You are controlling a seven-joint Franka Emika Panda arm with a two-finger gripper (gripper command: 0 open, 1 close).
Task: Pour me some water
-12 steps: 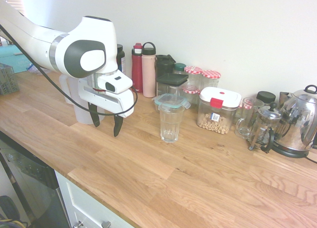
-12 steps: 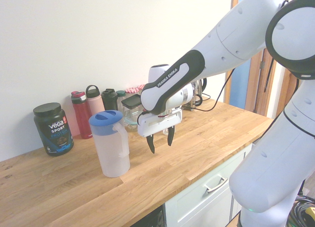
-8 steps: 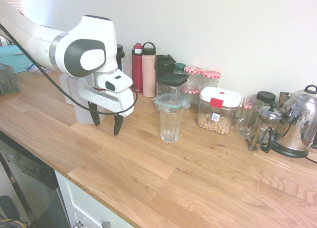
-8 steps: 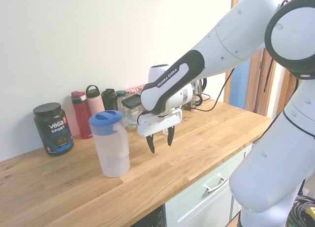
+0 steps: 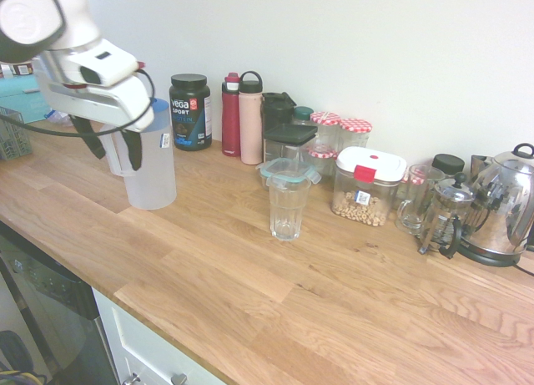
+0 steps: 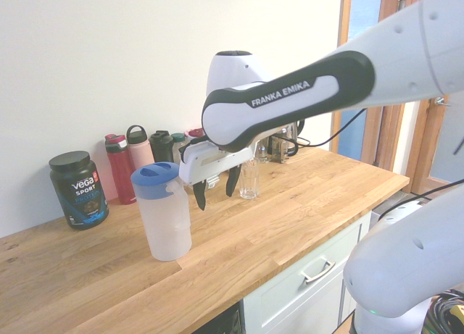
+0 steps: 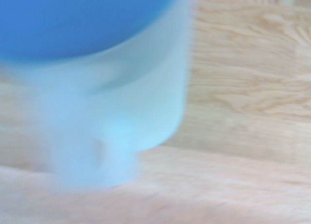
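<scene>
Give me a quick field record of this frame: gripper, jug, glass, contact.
gripper: open, pointing steeply down, beside the jug near its top
jug: frosted plastic, blue lid, upright on the wooden counter
glass: clear, upright, looks empty, apart from the jug
contact: none visible between gripper and jug
pour: not started

Frosted white jug (image 6: 167, 222) with seemingly blue lid (image 6: 154, 174); red bottle (image 5: 231, 116)
</scene>
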